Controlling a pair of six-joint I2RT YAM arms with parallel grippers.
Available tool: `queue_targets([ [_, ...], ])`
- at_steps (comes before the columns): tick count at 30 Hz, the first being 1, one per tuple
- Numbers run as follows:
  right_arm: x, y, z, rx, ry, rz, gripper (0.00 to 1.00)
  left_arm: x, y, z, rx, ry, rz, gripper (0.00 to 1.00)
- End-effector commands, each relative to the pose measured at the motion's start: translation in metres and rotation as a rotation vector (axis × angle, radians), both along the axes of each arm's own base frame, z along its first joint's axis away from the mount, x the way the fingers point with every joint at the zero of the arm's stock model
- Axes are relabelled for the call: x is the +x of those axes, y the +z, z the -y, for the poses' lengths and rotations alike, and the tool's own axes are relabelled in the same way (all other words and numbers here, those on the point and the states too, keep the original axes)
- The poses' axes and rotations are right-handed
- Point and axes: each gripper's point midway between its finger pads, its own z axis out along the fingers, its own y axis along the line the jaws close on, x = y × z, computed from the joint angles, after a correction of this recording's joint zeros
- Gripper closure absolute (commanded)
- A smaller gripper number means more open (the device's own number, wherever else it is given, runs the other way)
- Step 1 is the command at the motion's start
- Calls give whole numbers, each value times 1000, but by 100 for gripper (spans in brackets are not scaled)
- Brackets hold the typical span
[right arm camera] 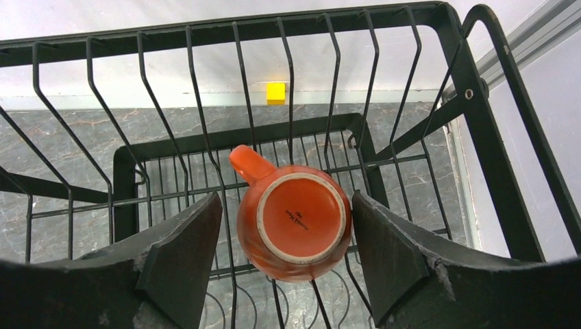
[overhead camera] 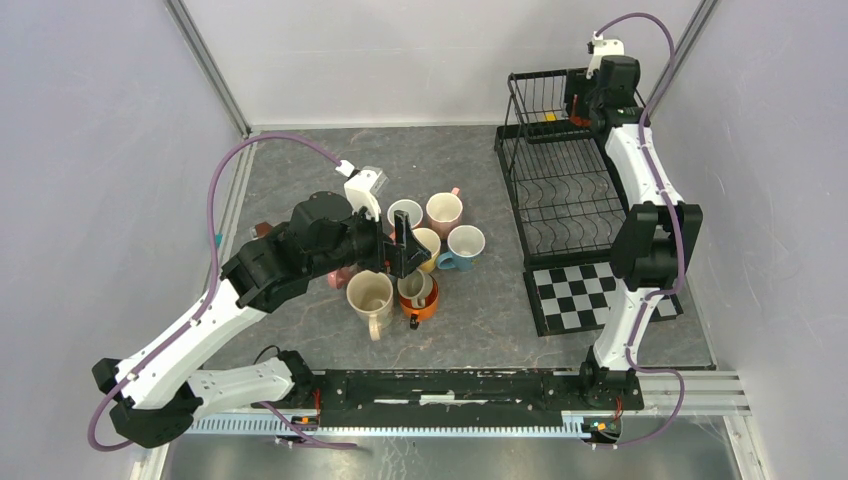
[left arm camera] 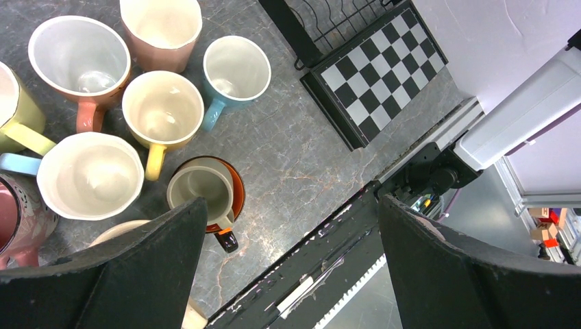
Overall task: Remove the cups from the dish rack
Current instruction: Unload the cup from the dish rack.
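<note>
- R gripper (right arm camera: 286, 205) is inside the rack's (right arm camera: 473, 103) upper basket, at its far-right corner. Wire walls are close on the far & right sides, and it's open above.
- Orange mug (right arm camera: 294, 219) sits upside down on the basket wires, base up, handle toward upper left of the wrist view.
- The mug lies between the R fingers (right arm camera: 181, 264), which are apart, one each side. There's a thin gap on the left. The right side is so close I can't tell if it's touching.
- Small yellow block (right arm camera: 275, 92) lies beyond the rack, by the wall.
- From the top view the rack stands at the far right of the table (overhead camera: 300, 180), tight to the right wall. Checkered mat (overhead camera: 585, 290) is just in front of it.
- L gripper (left arm camera: 291, 204) hangs above the table, fingers wide apart, gripping nothing. Below the gap are bare table & the front rail (left arm camera: 329, 253).
- Mug cluster (overhead camera: 430, 250) stands mid-table, upright, packed close.
- In the cluster, a nested pair (left arm camera: 205, 192) (grey mug inside an orange one) is just beside the L gripper's left finger.
- Blue mug (left arm camera: 238, 66) is on the mat side, w/ a bare strip of table between it & the mat.
</note>
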Motion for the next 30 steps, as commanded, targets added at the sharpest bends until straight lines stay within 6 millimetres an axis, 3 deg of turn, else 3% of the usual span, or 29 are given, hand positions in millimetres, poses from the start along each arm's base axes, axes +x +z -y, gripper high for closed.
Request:
queue_targets([
  [1,-11,18,-1,-2,-6,-14,25,2,4,-2,4,-7,33,0],
  [4,-10,13,-2,3,-2,-25,30,2,4,-1,4,-7,31,0],
  [7,-9,14,-4,16,2,-21,43,2,3,0,6,-8,26,0],
  [13,-6,32,-6,45,-4,28,66,3,2,2,6,-9,24,0],
  [20,-1,64,-6,78,-25,116,72,5,1,4,4,-10,18,0],
  [30,-3,100,-6,115,-39,220,73,8,-1,8,4,-10,16,0],
])
